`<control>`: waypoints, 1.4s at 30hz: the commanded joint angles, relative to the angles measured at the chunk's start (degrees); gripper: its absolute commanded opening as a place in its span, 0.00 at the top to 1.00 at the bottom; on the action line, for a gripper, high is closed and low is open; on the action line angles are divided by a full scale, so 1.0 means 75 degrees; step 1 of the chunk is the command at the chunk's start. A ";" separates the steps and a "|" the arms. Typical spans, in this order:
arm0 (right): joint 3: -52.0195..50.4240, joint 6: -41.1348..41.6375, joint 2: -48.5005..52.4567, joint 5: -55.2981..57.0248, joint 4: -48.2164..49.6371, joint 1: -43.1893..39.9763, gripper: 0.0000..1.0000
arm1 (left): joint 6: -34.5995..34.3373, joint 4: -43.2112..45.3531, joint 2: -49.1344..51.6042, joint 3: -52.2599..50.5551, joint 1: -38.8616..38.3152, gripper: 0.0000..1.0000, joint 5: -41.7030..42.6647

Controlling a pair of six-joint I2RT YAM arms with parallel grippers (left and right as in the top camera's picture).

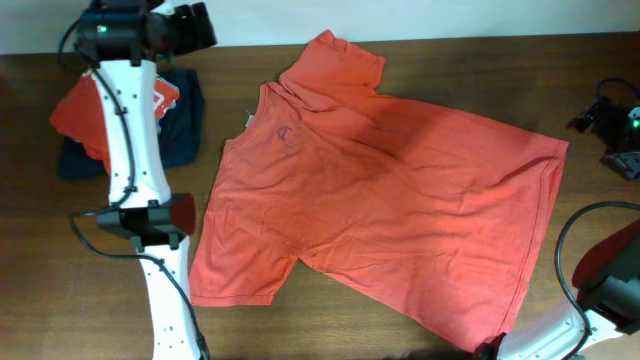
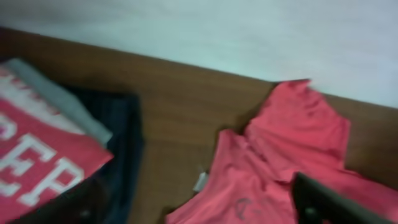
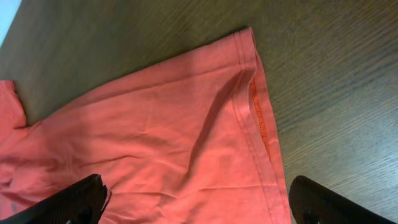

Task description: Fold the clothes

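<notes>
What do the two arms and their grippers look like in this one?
The left arm has white links, black joints, a thin black cable along it and a green light near its top. The right arm shows a white link, a dark joint and a looping black cable. Both the left gripper and right gripper have dark, blocky fingers.

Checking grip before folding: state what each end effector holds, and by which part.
Nothing is held. The left end effector and right end effector both stand open; the coral T-shirt lies free on the table.
</notes>
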 commanded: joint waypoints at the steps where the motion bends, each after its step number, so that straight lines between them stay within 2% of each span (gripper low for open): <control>1: 0.0070 -0.0831 -0.0052 -0.0137 -0.0087 0.0134 0.01 | -0.0035 -0.0117 -0.0076 -0.0052 0.0035 0.01 0.0181; 11: 0.0064 -0.0912 0.0035 -0.0323 -0.0289 0.0198 0.01 | -0.0035 -0.0192 -0.0076 -0.0052 0.0035 0.01 0.0181; 12: 0.0064 -0.0912 0.0064 -0.0277 -0.0289 0.0236 0.05 | -0.0035 -0.0192 -0.0076 -0.0052 0.0035 0.01 0.0181; 14: 0.0064 -0.0915 0.0102 -0.0277 -0.0321 0.0312 0.18 | -0.0035 -0.0192 -0.0076 -0.0052 0.0035 0.01 0.0181; 15: 0.0064 -0.0962 0.0114 -0.0280 -0.0353 0.0388 0.32 | -0.0035 -0.0192 -0.0076 -0.0052 0.0035 0.01 0.0181; 17: 0.0061 -0.1169 0.0137 -0.0189 -0.0408 0.0586 0.68 | -0.0035 -0.0192 -0.0076 -0.0052 0.0035 0.01 0.0181; 19: 0.0047 -0.1163 0.0149 0.0294 -0.0393 0.0863 0.95 | -0.0035 -0.0192 -0.0076 -0.0052 0.0035 0.01 0.0181; 23: 0.0047 -0.1075 0.0274 0.1364 -0.0224 0.1486 0.96 | -0.0035 -0.0192 -0.0076 -0.0052 0.0035 0.01 0.0181; 28: 0.0047 -0.1075 0.0659 0.1769 0.0280 0.2052 0.96 | -0.0035 -0.0192 -0.0076 -0.0052 0.0035 0.01 0.0181; 37: 0.0047 -0.0950 0.1918 0.2535 0.1801 0.2226 0.96 | -0.0035 -0.0192 -0.0076 -0.0052 0.0035 0.01 0.0181; 42: 0.0047 -0.0612 0.2489 0.3139 0.1944 0.2218 0.96 | -0.0035 -0.0192 -0.0076 -0.0052 0.0035 0.01 0.0181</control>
